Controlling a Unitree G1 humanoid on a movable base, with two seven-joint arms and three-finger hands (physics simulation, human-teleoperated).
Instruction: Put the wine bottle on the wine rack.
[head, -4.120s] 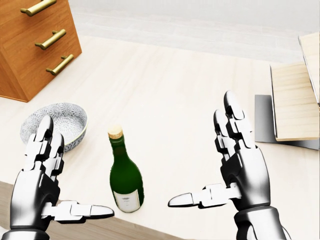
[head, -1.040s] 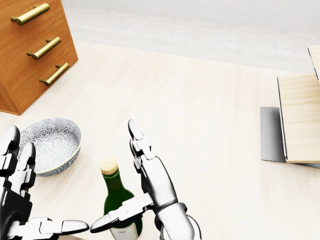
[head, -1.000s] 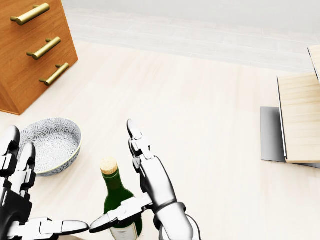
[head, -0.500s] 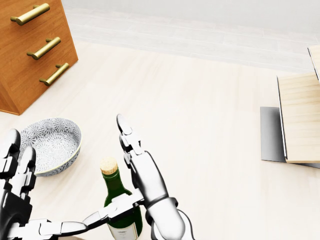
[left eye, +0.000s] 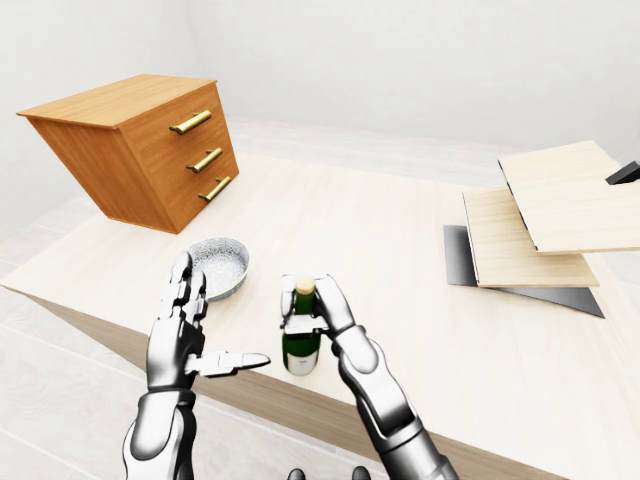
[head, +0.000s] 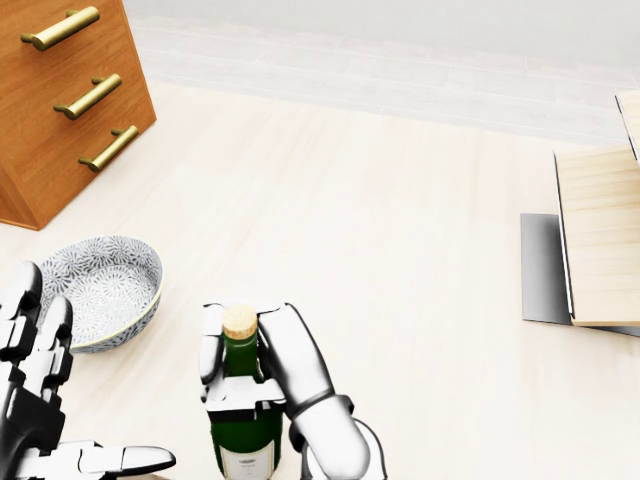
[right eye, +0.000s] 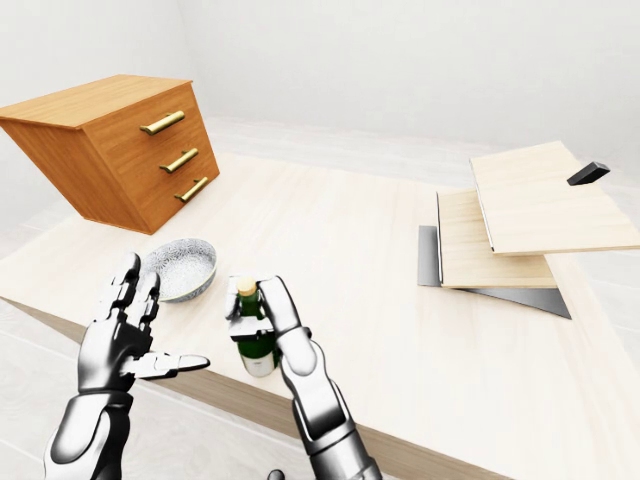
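A green wine bottle (head: 240, 430) with a cork and a white label stands upright on the pale wooden table (head: 400, 260), near the bottom edge of the head view. My right hand (head: 245, 365) is shut round its neck and shoulder. My left hand (head: 40, 400) is open and empty, to the left of the bottle and apart from it. The wine rack (left eye: 540, 225), made of stacked pale wooden boards on a grey base, stands at the right of the table.
A patterned grey bowl (head: 100, 288) sits on the table to the left of the bottle. A wooden drawer chest (left eye: 140, 150) with brass handles stands at the upper left. The table's near edge runs just below the bottle.
My right hand, open beside the bottle before, has closed its fingers round the bottle's neck. The left hand has hardly moved. The bottle still stands in place.
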